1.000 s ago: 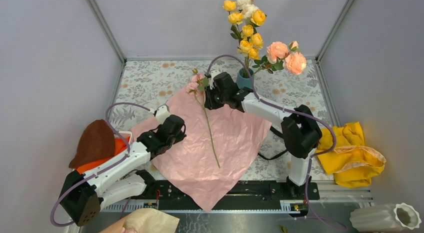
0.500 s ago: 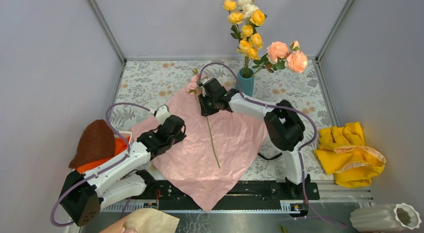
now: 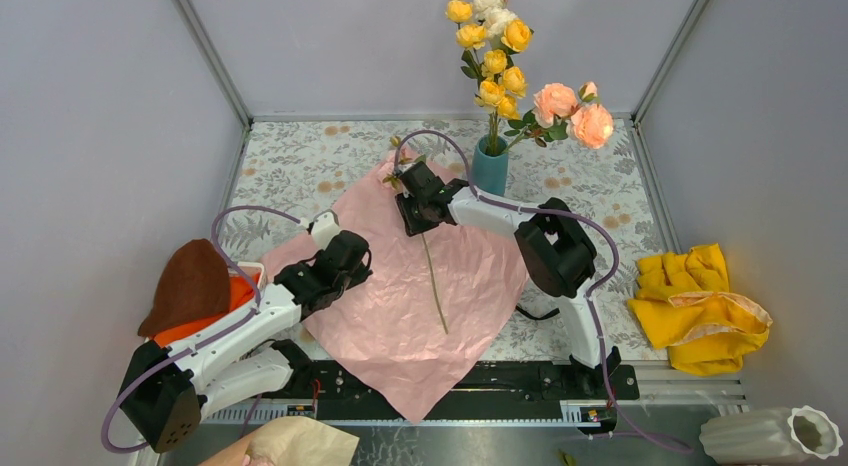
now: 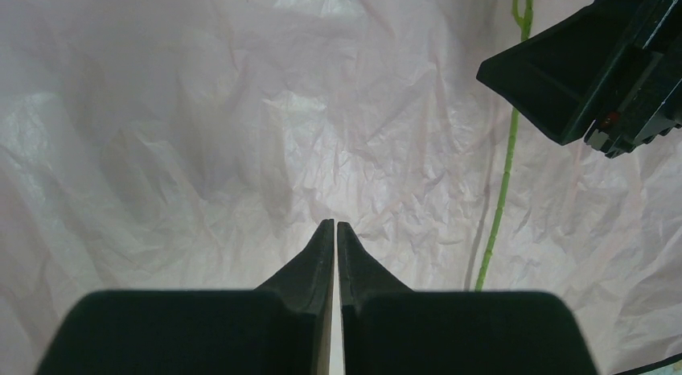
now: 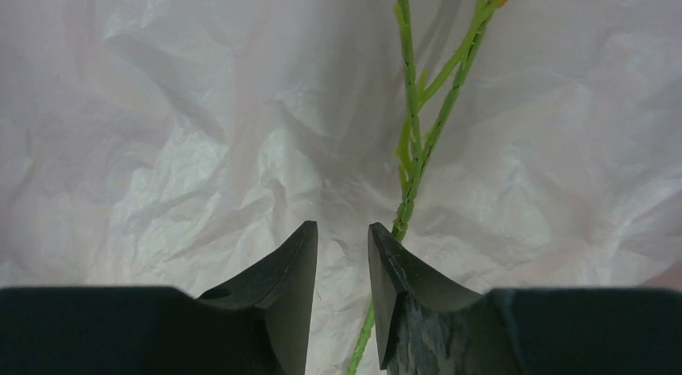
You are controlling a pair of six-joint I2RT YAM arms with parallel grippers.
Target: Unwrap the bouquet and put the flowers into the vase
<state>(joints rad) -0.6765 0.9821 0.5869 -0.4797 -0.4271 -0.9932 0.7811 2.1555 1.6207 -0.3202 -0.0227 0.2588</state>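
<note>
The bouquet's pink paper (image 3: pixel 400 286) lies unwrapped and spread flat on the table. One green-stemmed flower (image 3: pixel 436 286) lies on it, its small pink bloom (image 3: pixel 392 173) at the far end. My right gripper (image 3: pixel 412 198) hovers over the upper stem with its jaws open. In the right wrist view the gripper (image 5: pixel 343 230) shows bare paper between its tips, and the stem (image 5: pixel 410 174) runs under the right finger. The teal vase (image 3: pixel 489 171) behind holds yellow and peach flowers (image 3: pixel 497 66). My left gripper (image 3: pixel 360 254) (image 4: pixel 335 226) is shut and empty over the paper's left part.
A yellow cloth (image 3: pixel 705 306) lies at the right edge. A brown and orange object (image 3: pixel 190 286) sits at the left beside my left arm. A white ribbed vase (image 3: pixel 770 436) lies at the bottom right. Crumpled beige paper (image 3: pixel 290 441) is at the near edge.
My right gripper moved down toward the stem, and its jaws widened. The stem shifted slightly to the right. The left arm stayed still.
</note>
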